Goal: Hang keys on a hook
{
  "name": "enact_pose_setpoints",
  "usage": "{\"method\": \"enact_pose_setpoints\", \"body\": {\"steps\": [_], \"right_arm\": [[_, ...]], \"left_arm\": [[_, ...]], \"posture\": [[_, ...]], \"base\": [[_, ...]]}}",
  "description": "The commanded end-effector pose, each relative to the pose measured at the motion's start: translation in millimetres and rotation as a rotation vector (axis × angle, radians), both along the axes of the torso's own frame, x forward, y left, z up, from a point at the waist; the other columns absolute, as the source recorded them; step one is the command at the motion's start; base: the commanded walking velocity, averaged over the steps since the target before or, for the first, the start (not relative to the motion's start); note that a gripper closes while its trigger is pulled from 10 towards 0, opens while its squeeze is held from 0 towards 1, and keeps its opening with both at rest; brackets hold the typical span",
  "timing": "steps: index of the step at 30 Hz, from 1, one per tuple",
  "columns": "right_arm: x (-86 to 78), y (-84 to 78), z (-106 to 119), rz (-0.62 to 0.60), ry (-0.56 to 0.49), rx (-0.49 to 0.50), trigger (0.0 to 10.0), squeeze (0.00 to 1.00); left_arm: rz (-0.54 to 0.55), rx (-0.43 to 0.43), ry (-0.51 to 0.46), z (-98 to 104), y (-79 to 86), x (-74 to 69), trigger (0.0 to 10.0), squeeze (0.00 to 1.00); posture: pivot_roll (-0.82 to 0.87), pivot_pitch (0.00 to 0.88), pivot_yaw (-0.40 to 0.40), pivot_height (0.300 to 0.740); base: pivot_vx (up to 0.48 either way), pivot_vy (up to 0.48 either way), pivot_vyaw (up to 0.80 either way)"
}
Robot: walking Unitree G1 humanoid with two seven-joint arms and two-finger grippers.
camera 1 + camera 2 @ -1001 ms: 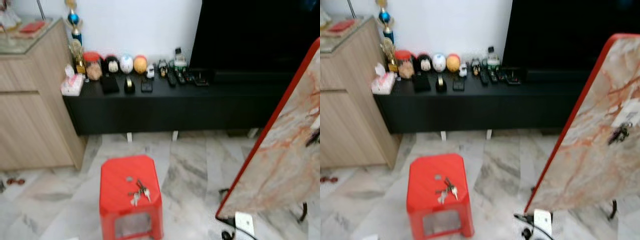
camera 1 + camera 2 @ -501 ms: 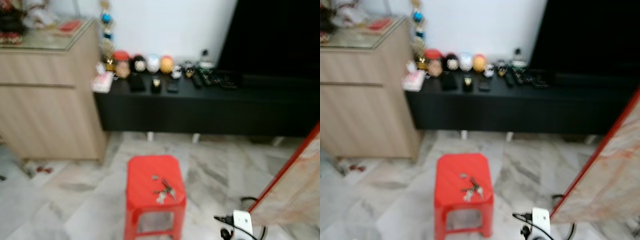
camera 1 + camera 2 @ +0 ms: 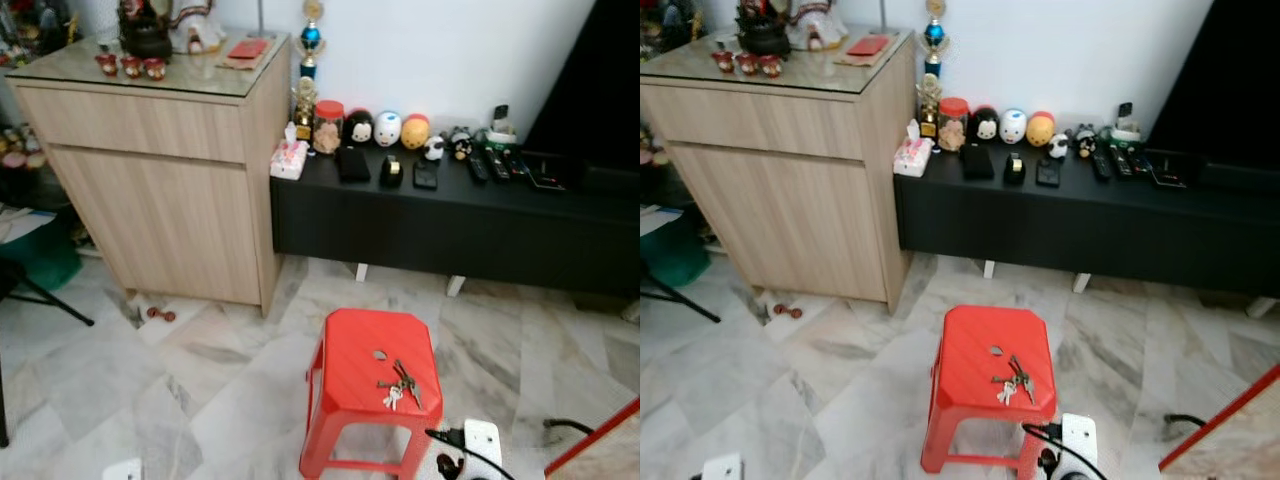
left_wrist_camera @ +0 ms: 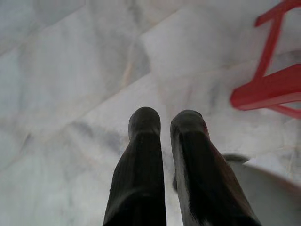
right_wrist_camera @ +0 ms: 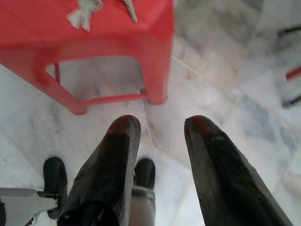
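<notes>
Keys (image 3: 398, 382) lie near red stool's (image 3: 350, 345) right edge, marble floor (image 3: 200, 380) around.

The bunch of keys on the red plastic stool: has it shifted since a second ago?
No. The bunch of keys lies at the same spot on the red plastic stool; the camera turned.

Left claw (image 4: 165, 123): two long black fingers (image 4: 141, 160), rounded at the tips, smooth and matte. Right claw (image 5: 162, 132): the same black pair, glossier, faint reddish sheen on the tips.
</notes>
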State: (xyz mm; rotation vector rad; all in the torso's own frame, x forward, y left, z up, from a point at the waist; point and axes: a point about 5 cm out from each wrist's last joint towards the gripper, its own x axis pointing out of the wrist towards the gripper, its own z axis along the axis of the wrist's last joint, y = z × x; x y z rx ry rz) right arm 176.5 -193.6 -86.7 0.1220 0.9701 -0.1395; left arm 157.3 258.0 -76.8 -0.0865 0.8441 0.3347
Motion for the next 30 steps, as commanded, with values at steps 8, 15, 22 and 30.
{"method": "enact_pose_setpoints", "body": {"steps": [8,15,22,30], "right_arm": [[-0.7,-5.1,0.4,-0.018,0.001,0.017,10.0,0.00],[0.4,-4.4,1.1,-0.003,-0.014,0.032,10.0,0.00],[-0.3,-3.9,0.7,-0.031,-0.013,0.056,10.0,0.00],[1.6,-3.8,2.0,0.013,-0.030,0.053,10.0,0.00]], "left_arm": [[-0.015,-0.010,0.024,-3.3,-8.7,-0.2,10.0,0.00],[-0.009,-0.016,0.043,-5.0,-4.4,-6.8,10.0,0.00],[-0.009,-0.022,0.043,-5.0,-4.1,-7.2,10.0,0.00],[-0.003,-0.022,0.042,-5.2,-3.7,-7.9,10.0,0.00]], "posture": [[0.20,0.014,-0.077,0.740],[0.20,0.015,-0.079,0.740],[0.20,0.014,-0.079,0.740],[0.20,0.012,-0.079,0.740]], "base": [[0.000,0.000,0.00],[0.000,0.000,0.51],[0.000,0.000,0.11],[0.000,0.000,0.20]]}}
